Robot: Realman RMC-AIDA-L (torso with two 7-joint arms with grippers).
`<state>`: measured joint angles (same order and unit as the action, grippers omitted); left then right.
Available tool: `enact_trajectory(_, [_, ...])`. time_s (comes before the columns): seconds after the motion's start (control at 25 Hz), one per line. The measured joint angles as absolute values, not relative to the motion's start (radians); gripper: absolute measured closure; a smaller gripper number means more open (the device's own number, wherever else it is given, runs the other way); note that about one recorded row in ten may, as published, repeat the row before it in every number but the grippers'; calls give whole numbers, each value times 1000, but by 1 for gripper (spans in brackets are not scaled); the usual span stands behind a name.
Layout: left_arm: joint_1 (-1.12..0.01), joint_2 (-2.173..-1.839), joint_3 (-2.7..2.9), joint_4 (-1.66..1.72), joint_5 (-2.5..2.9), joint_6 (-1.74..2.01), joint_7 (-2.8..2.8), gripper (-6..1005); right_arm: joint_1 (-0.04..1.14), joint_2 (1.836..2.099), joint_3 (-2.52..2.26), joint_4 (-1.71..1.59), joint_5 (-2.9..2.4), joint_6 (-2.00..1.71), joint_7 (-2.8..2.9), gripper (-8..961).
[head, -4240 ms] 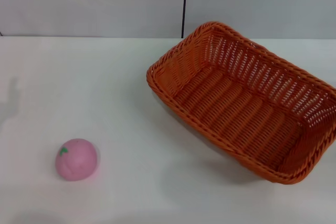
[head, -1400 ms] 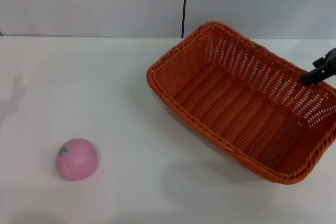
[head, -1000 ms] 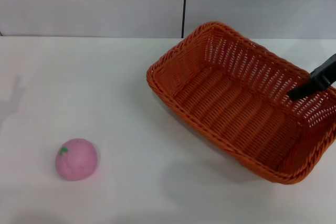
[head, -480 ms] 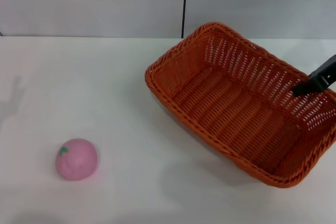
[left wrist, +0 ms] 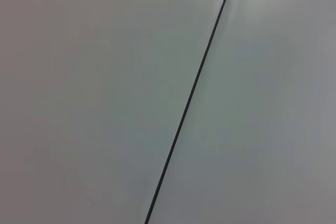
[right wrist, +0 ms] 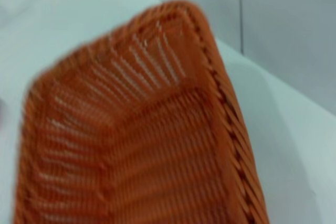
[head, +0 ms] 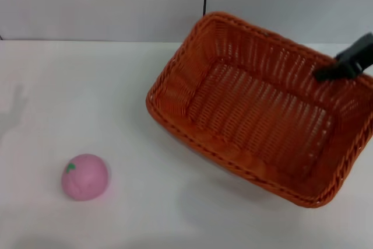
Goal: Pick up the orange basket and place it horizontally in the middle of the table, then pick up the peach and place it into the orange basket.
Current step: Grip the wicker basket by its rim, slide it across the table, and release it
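Note:
The orange basket (head: pixel 256 115) is on the right half of the white table (head: pixel 87 86), tilted up and raised off it at its far right side. My right gripper (head: pixel 337 69) comes in from the right edge of the head view, shut on the basket's far right rim, with one dark finger (head: pixel 326 74) showing inside the wall. The right wrist view looks down into the basket (right wrist: pixel 147 145) along its braided rim. At the front left of the table lies the pink peach (head: pixel 85 176), well apart from the basket. My left gripper is out of view.
A grey-white wall with a dark vertical seam (head: pixel 205 4) stands behind the table. The left wrist view shows only that wall and the seam (left wrist: pixel 189 98). Bare tabletop lies between the peach and the basket.
My right gripper came in from the right, closed on the basket's far rim, and the basket has tipped up and shifted left and toward the wall. The peach has not moved.

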<state>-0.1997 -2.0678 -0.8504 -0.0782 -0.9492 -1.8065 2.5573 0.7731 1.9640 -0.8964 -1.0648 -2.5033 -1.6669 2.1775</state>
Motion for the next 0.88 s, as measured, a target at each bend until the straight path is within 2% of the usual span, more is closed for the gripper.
enact_trajectory(0.16, [-198, -2068, -850, -78, -951, -1806, 2557, 181, 780, 1931, -885, -1122, -2407, -1738, 2171, 799])
enact_trajectory(0.32, [-198, -2068, -850, -78, -951, -1808, 2557, 182, 829, 1911, -809, -1160, -2372, -1825, 2119, 799])
enact_trajectory(0.56, [-194, -2068, -850, -79, -951, -1811, 2557, 182, 876, 1898, -786, -1146, -2373, -1908, 1974, 798])
enact_trajectory(0.88, [-190, -2068, -848, -90, -952, -1812, 2554, 183, 922, 1895, -797, -1073, -2376, -2005, 1781, 798])
